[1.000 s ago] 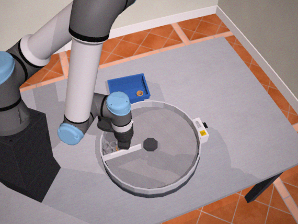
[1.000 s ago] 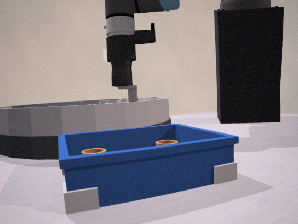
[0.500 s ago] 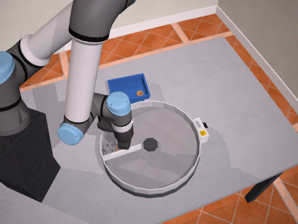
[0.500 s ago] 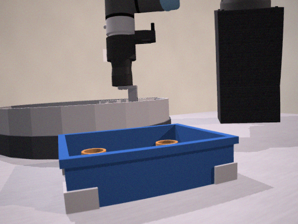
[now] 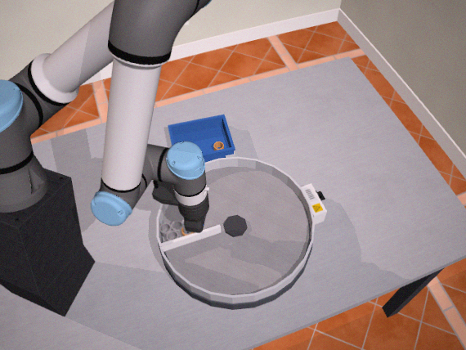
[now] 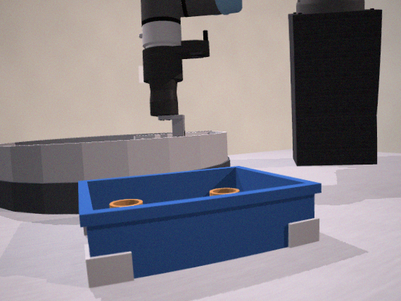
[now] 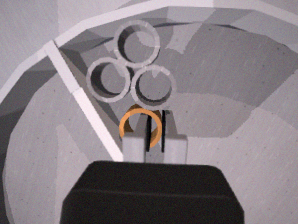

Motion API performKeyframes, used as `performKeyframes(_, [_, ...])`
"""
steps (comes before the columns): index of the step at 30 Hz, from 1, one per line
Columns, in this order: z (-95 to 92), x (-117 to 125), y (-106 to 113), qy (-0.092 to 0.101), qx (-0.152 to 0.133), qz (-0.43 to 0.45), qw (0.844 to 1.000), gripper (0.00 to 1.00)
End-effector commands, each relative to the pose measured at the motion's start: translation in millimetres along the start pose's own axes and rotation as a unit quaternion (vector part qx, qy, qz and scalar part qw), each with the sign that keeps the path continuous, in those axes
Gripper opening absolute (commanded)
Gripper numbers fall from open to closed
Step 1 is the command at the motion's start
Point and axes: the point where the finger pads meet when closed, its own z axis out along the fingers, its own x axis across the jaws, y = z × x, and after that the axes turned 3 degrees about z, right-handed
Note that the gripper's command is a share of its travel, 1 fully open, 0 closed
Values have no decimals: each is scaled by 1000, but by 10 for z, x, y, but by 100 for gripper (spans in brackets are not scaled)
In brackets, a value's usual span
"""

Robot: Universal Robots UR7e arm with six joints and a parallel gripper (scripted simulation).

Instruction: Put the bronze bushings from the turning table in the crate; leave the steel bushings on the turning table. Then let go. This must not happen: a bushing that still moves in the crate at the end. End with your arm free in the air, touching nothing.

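Gripper (image 7: pixel 148 141) clamped on orange, ring-shaped bronze bushing (image 7: pixel 128 121) wall

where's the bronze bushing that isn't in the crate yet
It is on the turning table, gripped in the claw: the wrist view shows the bronze bushing just below three steel bushings, beside the white divider bar.

The white-and-grey six-joint arm (image 5: pixel 128 123) reaches down from its dark pedestal, its long white forearm running steeply downward to a blue-capped elbow joint. The wrist, capped in light blue (image 5: pixel 185 160), turns so the black tool body points straight down. The two-finger gripper (image 7: pixel 154 142) stands vertical, its pale fingers clamped across the wall of an orange bronze bushing ring (image 7: pixel 127 122).
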Motion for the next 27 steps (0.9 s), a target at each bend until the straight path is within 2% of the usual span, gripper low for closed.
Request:
performKeyframes(1, [-3,2,3,0,0,0,1000,0])
performKeyframes(27, [-152,1,6,0,-1,0,1000,0])
